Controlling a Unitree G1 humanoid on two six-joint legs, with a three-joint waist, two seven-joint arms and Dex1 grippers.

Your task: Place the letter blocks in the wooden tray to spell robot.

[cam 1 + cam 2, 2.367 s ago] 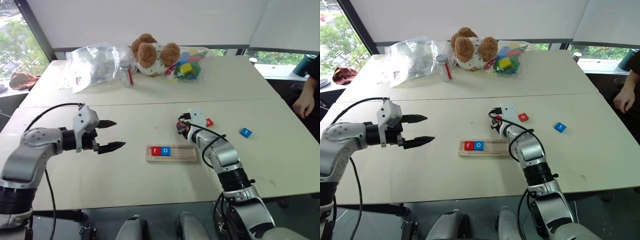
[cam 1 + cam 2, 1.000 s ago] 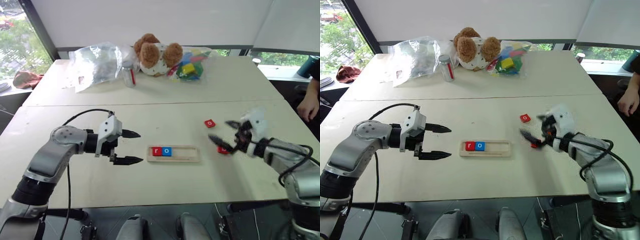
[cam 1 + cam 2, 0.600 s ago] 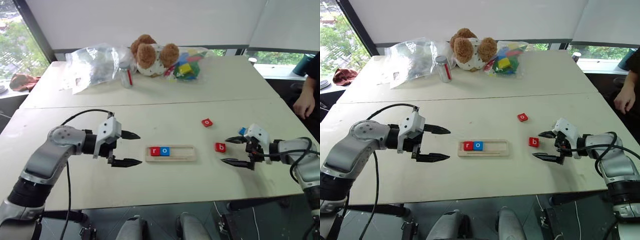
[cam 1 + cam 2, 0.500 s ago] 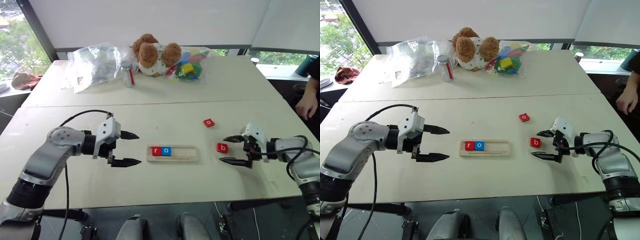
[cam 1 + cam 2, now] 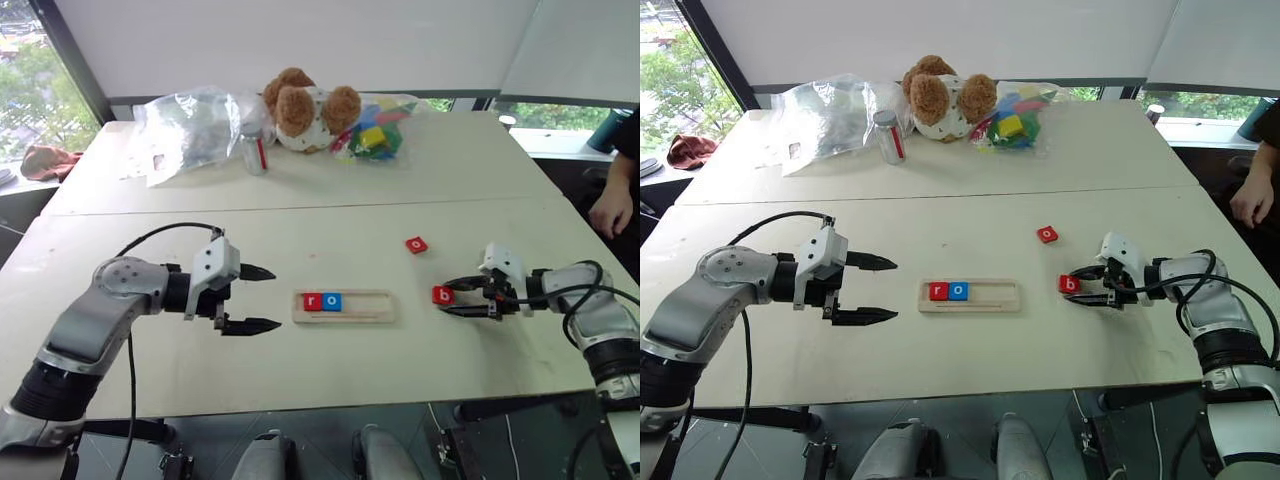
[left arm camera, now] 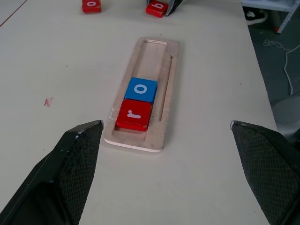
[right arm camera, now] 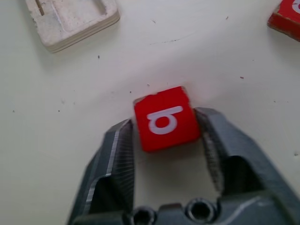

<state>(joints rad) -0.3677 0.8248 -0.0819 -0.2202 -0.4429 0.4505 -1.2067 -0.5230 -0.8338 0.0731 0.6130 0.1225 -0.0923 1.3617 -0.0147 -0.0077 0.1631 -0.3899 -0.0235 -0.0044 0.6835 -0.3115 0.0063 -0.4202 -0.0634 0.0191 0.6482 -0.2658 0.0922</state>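
Seen from the head, the wooden tray [image 5: 345, 306] lies in the middle of the counter [image 5: 300, 225] with a red "r" block [image 5: 312, 301] and a blue "o" block [image 5: 332, 301] at its left end and the rest of its slot bare. To its right, apart from it, the red "b" block [image 5: 442, 295] sits on the counter between the tips of the right gripper [image 5: 462, 297]. Half a second ago those jaws stood wide on either side of the block; now they are closing in on its two side edges. A second red "o" block [image 5: 417, 244] lies farther back. The left gripper [image 5: 255, 298] hovers left of the tray, jaws spread, nothing in them.

From the left wrist, "r" and "o" touch each other at the tray's near end.

From the right wrist, the fingers [image 7: 115, 150] stand close to the "b" block on both sides, the block flat on the counter and one corner of the tray near.

The grip looks nearly made, so the third letter seems about to be ready to be lifted and set just beside the blue "o".
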